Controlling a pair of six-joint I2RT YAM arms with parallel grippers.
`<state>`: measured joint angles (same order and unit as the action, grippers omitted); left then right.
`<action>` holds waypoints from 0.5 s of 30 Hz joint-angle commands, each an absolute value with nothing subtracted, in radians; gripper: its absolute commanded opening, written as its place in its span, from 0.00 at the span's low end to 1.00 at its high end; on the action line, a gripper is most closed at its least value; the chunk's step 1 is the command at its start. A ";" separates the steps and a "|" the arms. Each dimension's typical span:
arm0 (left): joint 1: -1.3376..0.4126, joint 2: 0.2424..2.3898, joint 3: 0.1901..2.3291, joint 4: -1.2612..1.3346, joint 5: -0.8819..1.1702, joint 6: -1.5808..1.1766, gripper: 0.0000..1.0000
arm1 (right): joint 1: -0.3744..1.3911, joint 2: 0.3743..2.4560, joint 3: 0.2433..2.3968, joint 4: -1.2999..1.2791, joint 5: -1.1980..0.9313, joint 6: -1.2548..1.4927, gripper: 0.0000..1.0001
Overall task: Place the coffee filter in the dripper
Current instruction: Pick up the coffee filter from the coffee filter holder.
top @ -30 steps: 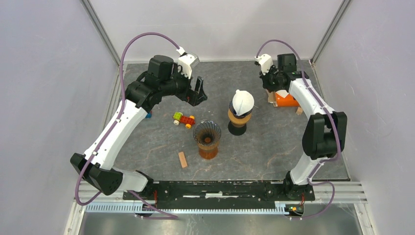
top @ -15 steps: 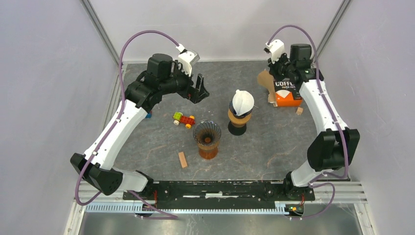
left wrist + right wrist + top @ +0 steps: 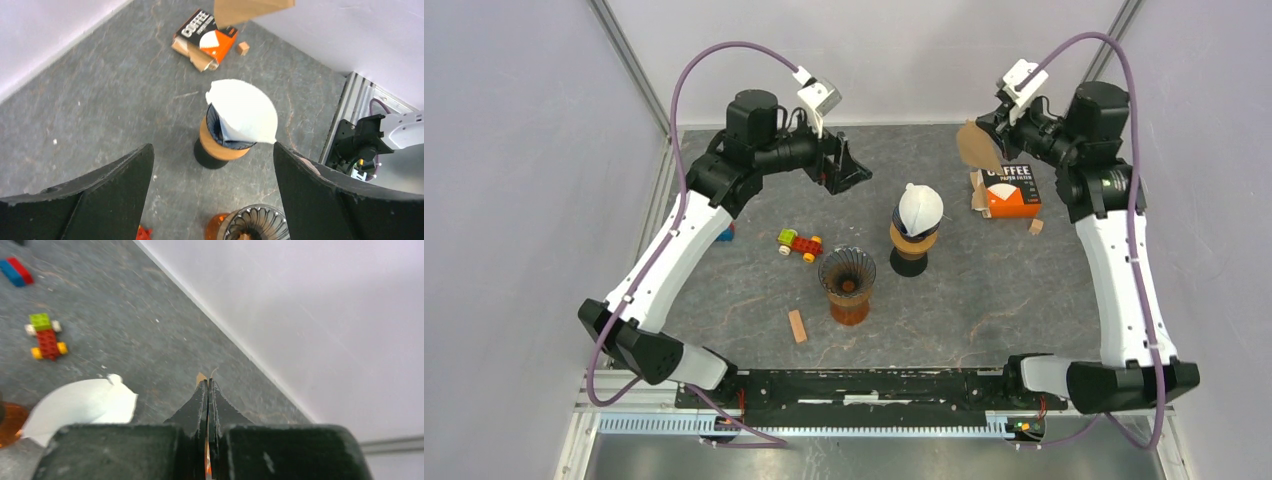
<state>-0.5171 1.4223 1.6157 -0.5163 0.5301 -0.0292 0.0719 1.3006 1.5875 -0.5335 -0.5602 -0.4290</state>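
Note:
My right gripper (image 3: 996,133) is shut on a brown paper coffee filter (image 3: 974,147) and holds it in the air over the back right of the table, left of the orange filter box (image 3: 1011,190). In the right wrist view the jaws (image 3: 207,390) pinch the filter's thin edge (image 3: 201,377). An empty ribbed glass dripper (image 3: 847,273) stands on an orange base at mid table. My left gripper (image 3: 842,165) is open and empty, high over the back. Its view shows the dripper (image 3: 260,226) low between the fingers and the held filter (image 3: 250,10) at the top.
A second dripper with a wooden collar (image 3: 915,238) holds a white filter (image 3: 919,208) just right of the glass one. A toy brick car (image 3: 799,243), a wooden block (image 3: 797,325), a blue brick (image 3: 726,236) and a small cube (image 3: 1035,226) lie on the mat.
My right gripper has lifted the brown filter out of the box and raised it up and back. My left gripper has risen and shifted slightly right, still open.

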 commanded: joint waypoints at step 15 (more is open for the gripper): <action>-0.672 1.671 1.932 -0.456 0.788 0.302 0.97 | 0.209 1.169 1.568 -0.543 -0.831 -0.329 0.00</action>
